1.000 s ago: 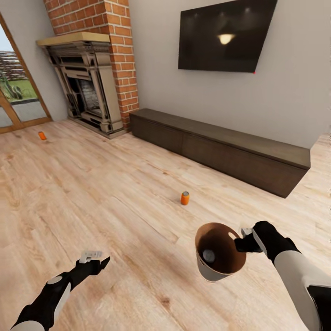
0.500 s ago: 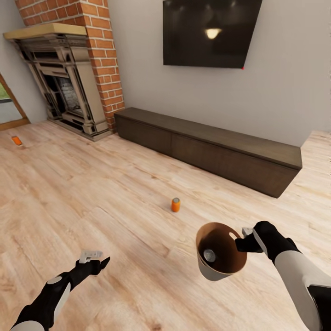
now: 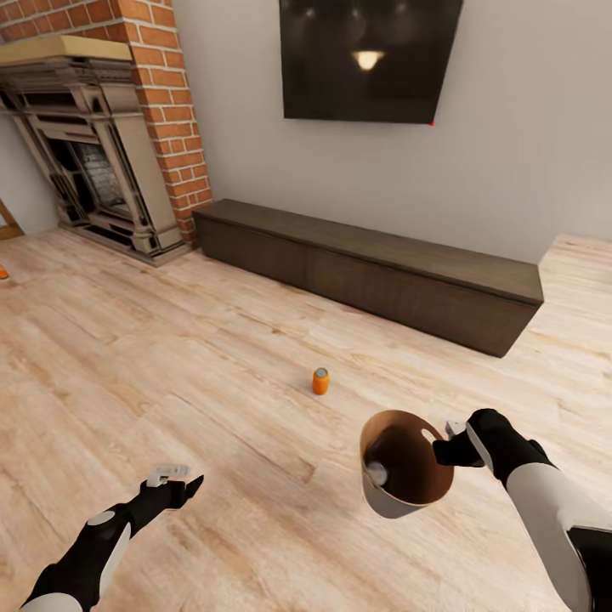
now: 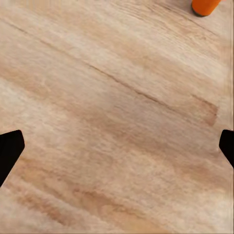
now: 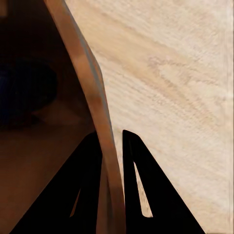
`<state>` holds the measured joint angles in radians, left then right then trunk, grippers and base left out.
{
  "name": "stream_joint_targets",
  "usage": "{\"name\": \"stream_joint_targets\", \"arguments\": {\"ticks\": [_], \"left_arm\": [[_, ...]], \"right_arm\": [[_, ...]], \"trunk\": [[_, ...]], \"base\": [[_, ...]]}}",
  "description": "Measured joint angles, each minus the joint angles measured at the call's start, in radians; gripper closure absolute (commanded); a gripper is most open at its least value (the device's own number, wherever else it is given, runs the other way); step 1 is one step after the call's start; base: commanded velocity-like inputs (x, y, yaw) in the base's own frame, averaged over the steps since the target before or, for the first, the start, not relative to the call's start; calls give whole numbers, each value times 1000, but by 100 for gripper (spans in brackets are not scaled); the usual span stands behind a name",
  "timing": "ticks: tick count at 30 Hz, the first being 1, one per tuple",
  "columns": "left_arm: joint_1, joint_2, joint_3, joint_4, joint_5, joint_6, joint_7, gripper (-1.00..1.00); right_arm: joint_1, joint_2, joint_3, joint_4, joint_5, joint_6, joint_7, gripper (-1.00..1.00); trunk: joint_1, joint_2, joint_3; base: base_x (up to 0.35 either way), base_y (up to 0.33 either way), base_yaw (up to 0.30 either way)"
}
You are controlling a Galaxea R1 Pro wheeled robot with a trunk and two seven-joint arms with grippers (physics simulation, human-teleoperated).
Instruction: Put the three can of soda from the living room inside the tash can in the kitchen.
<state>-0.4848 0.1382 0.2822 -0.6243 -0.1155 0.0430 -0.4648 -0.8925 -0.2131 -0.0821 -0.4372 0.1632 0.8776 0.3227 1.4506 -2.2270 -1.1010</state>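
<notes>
While the right gripper (image 3: 450, 440) pinches the rim of the tash can (image 3: 399, 466) at the lower right of the head frame, you can see in the right wrist view exactly how it has it: one dark finger (image 5: 87, 185) inside the brown wall, the other outside, the thin rim (image 5: 92, 107) clamped between them. The bucket tips its mouth toward the camera, and a dark can with a silvery top (image 3: 379, 473) lies down in its bottom, so one of three looks banked. Over at the lower left, the left gripper (image 3: 180, 481) hangs above bare wood floor (image 3: 212, 374) with its jaws spread wide and nothing between them; the left wrist view shows both black fingertips (image 4: 9, 151) at the frame's edges and an orange can (image 4: 205, 6) peeking in at the upper right corner. That same orange can (image 3: 320, 381) stands upright at centre frame, in front of the long dark low cabinet (image 3: 374, 272), well apart from both arms. A sliver of orange (image 3: 2, 272) sits at the far left edge, likely the third can, too clipped to be sure.

My read: the play is to close on the centre can. Roll nearer first, keep the bucket from tipping further so the can inside stays put, then bring the open left jaws down square over the can's sides, since a glancing touch would knock it rolling.
</notes>
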Motion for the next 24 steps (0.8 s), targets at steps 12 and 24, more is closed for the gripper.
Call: {"name": "stream_joint_targets", "arguments": {"ticks": [12, 24], "left_arm": [[0, 0, -1, 0, -3, 0, 0, -100], [0, 0, -1, 0, -3, 0, 0, -100]], "right_arm": [[0, -3, 2, 0, 17, -3, -2, 100], [0, -6, 4, 0, 7, -11, 16, 100]], "trunk": [[0, 0, 0], [0, 0, 0]], "base": [[91, -274, -240], [153, -263, -68]]}}
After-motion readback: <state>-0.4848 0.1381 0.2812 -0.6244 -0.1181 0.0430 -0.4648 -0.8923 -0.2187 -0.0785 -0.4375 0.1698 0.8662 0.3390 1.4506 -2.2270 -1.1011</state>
